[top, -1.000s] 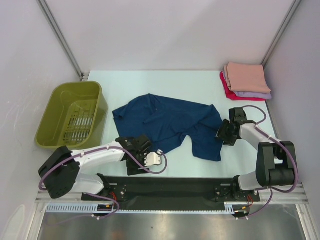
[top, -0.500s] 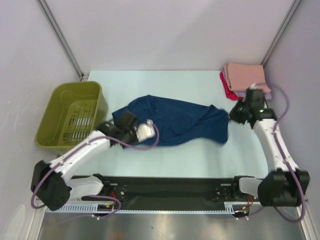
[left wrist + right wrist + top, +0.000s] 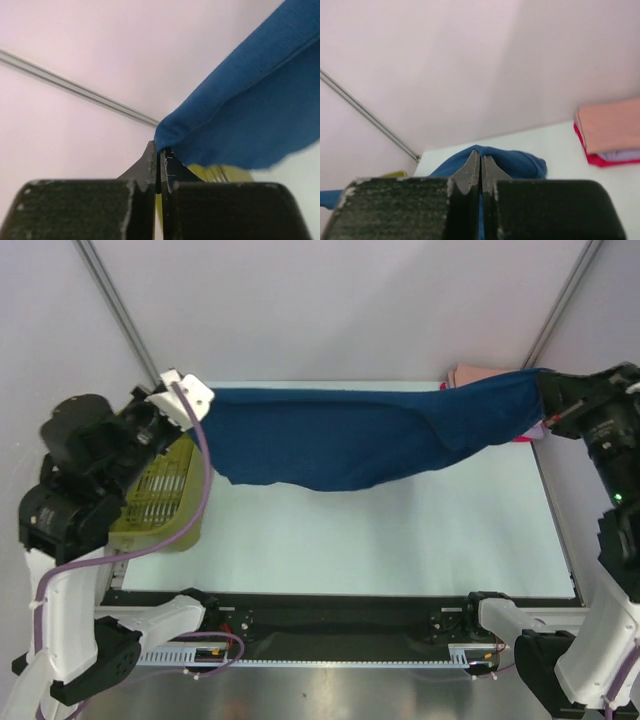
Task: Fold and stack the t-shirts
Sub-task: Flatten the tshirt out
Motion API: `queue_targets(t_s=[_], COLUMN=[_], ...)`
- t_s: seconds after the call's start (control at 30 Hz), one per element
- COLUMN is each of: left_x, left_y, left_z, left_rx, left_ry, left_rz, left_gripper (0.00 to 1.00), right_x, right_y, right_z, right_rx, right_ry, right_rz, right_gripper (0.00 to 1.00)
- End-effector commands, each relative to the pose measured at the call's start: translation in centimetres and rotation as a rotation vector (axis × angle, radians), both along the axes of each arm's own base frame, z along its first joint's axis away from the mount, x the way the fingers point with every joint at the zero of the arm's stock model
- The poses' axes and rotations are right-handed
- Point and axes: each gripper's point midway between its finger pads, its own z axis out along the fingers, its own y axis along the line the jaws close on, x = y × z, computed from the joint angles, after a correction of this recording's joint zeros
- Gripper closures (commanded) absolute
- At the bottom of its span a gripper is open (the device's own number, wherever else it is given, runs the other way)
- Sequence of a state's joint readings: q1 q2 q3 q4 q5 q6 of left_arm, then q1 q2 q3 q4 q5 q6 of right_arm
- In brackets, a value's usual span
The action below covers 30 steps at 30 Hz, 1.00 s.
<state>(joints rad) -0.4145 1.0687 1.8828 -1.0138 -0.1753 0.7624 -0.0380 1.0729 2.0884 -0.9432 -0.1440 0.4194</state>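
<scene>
Top external view shows the soft navy blue cloth t-shirt [image 3: 330, 440] stretched in the air over the pale tabletop [image 3: 400, 540], left gripper [image 3: 200, 398] and right gripper [image 3: 545, 390] each pinched shut on an edge. Such thin bites may slip under tension, dropping it crumpled.

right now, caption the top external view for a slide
Left gripper and right gripper hold the navy t-shirt stretched out above the table, olive-green basket at left.

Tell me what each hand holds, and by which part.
Both hold the navy t-shirt, stretched in the air: left hand pinches its left end, right hand its right end.
</scene>
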Motion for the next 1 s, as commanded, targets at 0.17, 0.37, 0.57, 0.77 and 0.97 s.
queue_targets(t_s=[0.17,0.37,0.57,0.77,0.97], left_x=[1.6,7.4,17.2,23.7,23.9], left_y=[1.4,0.3,1.3,2.8,2.8], left_z=[3.6,1.5,0.8,4.6,6.2], left_rx=[0.056,0.111,0.077,0.002,-0.012], left_ry=[-0.069,-0.026,-0.031,-0.176,-0.262], left_rz=[0.086,0.115,0.201,0.324,0.317], left_gripper=[1.00,1.00,1.00,1.00,1.00], right_x=[-0.9,5.7,16.2,26.2,26.0], right_y=[-0.7,-0.3,-0.9,-2.6,-4.5], right_z=[3.1,-0.2,0.5,0.5,5.0], right_rx=[-0.009,0.016,0.043,0.155,0.245], right_ry=[-0.085,-0.007,-0.046,-0.051,-0.203], right_rz=[-0.042,-0.004,0.006,0.039,0.081], right_gripper=[1.00,1.00,1.00,1.00,1.00])
